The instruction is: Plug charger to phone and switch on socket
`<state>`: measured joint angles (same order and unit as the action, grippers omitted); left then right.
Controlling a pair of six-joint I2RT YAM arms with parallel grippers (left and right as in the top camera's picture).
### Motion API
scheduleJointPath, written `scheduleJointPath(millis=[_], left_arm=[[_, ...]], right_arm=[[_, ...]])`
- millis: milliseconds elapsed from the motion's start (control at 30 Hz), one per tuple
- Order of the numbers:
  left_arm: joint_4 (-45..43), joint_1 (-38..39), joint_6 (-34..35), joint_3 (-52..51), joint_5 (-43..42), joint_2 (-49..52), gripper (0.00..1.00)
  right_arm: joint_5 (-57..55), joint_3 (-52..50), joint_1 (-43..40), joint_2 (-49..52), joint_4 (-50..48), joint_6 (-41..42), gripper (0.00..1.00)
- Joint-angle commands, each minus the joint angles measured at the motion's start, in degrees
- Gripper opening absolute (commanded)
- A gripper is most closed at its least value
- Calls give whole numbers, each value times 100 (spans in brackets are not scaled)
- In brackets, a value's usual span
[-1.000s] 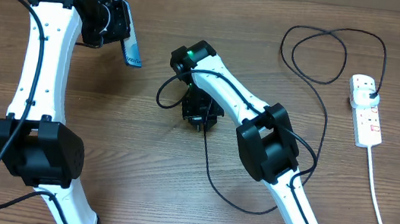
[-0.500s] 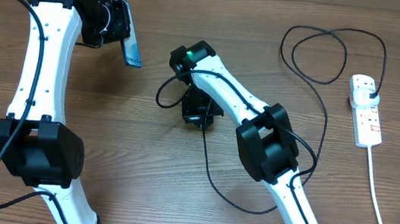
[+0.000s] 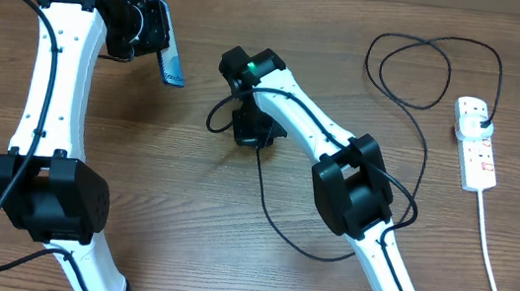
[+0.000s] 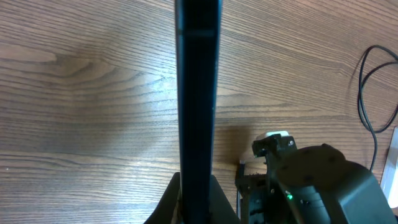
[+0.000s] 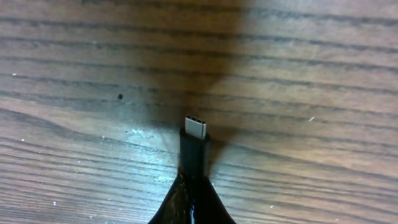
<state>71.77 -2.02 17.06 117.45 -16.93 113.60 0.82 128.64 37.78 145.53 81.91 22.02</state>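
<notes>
Where charger [image 5: 194, 146] hovers, scuffed woodgrain table [image 5: 323, 74]

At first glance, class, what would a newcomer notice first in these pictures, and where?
The left end effector, upper left, is shut on the phone, seen edge-on in the left wrist view. At centre, the right end effector pinches the charger just behind its connector tip. The white socket lies far right.

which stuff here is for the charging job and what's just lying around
For the job:
phone
charger, the thin black cable
socket

Not part of it:
white cord trailing from the socket
table
</notes>
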Motion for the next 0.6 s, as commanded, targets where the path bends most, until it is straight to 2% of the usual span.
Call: scheduleJointPath(millis=[0, 33, 67, 133, 233, 333, 367, 433, 567], left_arm=[[-46, -31, 76, 76, -111, -46, 4], [-46, -31, 76, 76, -111, -46, 4], [-46, -31, 76, 76, -109, -46, 4], [-44, -31, 76, 76, -111, -46, 4], [-46, -31, 76, 76, -111, -46, 4], [-46, -31, 76, 76, -111, -46, 4], [-44, -31, 76, 76, -111, -46, 4], [-44, -31, 76, 76, -111, -46, 4], [-46, -31, 76, 76, -111, -46, 4]], right_arm=[[-144, -83, -179, -162, -90, -153, 4], [-92, -83, -192, -162, -164, -151, 4], [-74, -83, -192, -162, -195, -151, 10], [-72, -83, -190, -157, -234, -146, 28], [-76, -83, -186, -151, -264, -146, 35], [-74, -114, -186, -151, -310, -144, 35], [-74, -164, -184, -151, -354, -101, 29], [-74, -271, -179, -151, -420, -57, 24], [-72, -514, -177, -151, -501, 162, 23]])
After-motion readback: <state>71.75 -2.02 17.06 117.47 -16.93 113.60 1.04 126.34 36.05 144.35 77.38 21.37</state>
